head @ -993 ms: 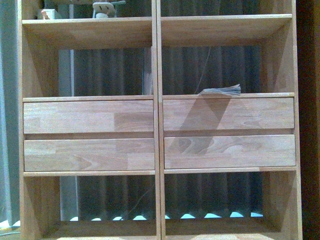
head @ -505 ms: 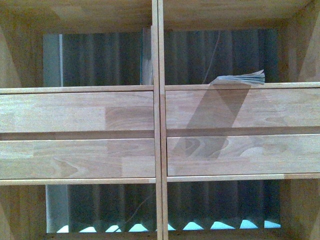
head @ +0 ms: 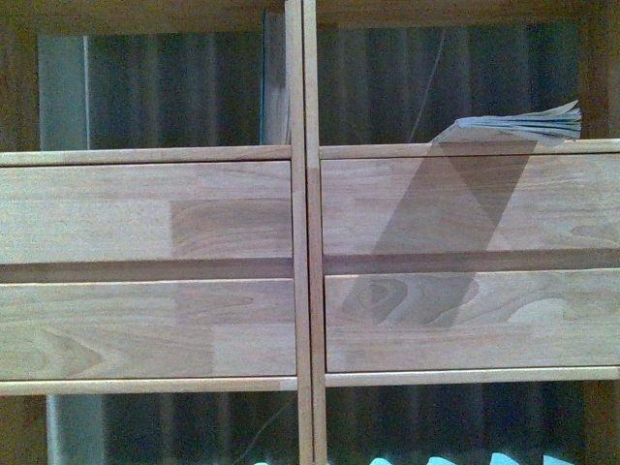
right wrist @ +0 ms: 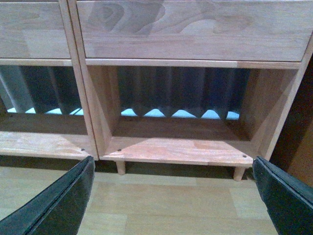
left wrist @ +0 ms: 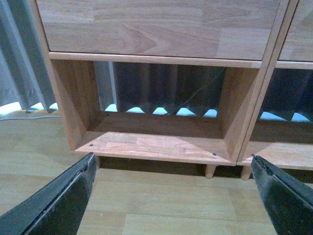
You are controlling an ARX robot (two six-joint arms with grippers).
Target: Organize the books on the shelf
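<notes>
The light-wood shelf fills the front view, with its drawer fronts in the middle. A thin paperback lies flat in the open compartment above the right drawers, page edges toward me. A taller thin book with a dark teal edge stands upright against the central divider in the left compartment. Neither arm shows in the front view. My left gripper is open and empty, low over the floor before the shelf's bottom left compartment. My right gripper is open and empty before the shelf's bottom right compartment.
Dark pleated curtain shows through the open back of the compartments. Short round legs lift the unit off the pale wood floor. A thin cable hangs behind the lower left compartment. The shelf's right side panel borders a dark gap.
The front view has closed in on the shelf, so the drawers look larger and the flat paperback sits further right and higher. Both books stay where they were.
</notes>
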